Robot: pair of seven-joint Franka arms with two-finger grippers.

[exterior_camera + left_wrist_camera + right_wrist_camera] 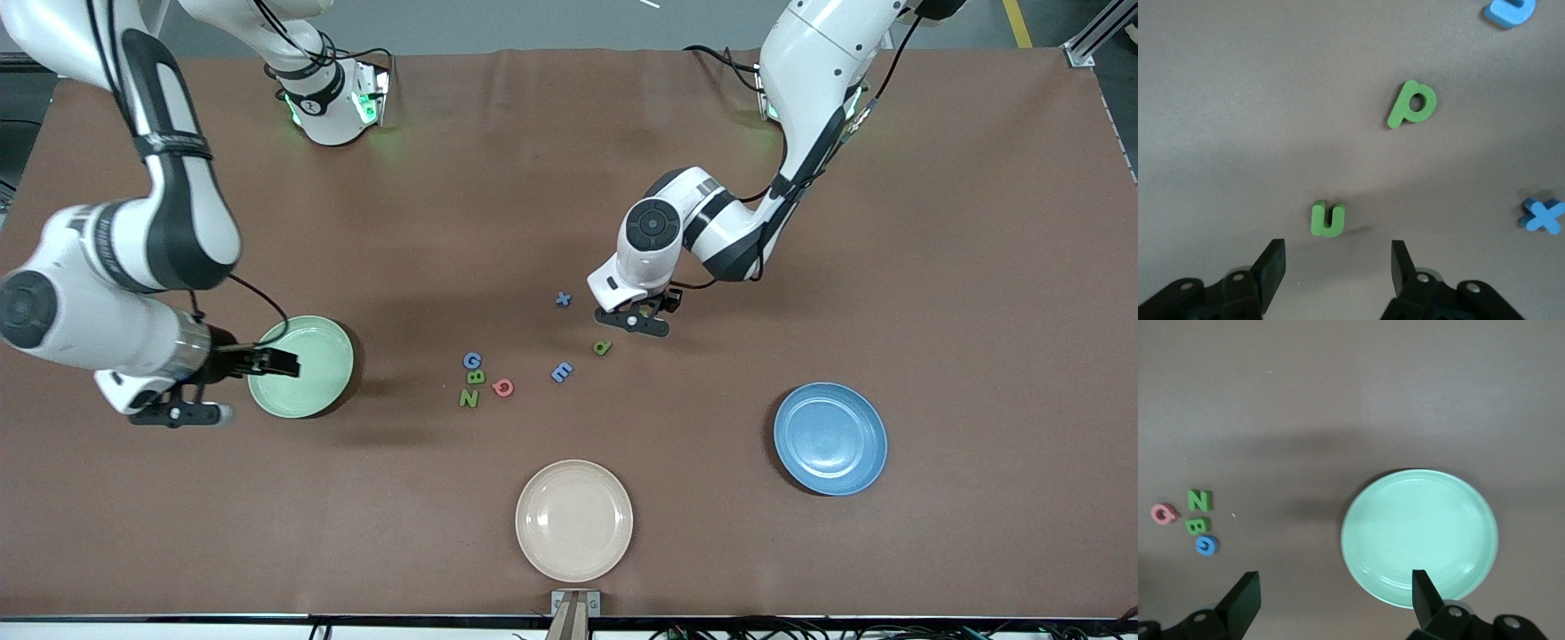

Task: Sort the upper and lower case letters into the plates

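Note:
Foam letters lie mid-table: blue x (563,299), green p (603,348), blue m (562,372), blue G (472,360), green B (476,376), green N (468,398), pink Q (503,387). My left gripper (633,320) is open and empty, low over a green u (1328,219), which lies just ahead of its fingertips (1273,257); p (1412,103) and x (1542,215) lie nearby. My right gripper (175,413) is open and empty beside the mint green plate (302,366), which is empty, as the right wrist view (1419,537) shows. The blue plate (829,437) is empty.
A cream-beige plate (574,520) sits empty near the table's front edge. The two arm bases stand along the edge farthest from the front camera. The brown table top (978,267) is bare toward the table's end on the left arm's side.

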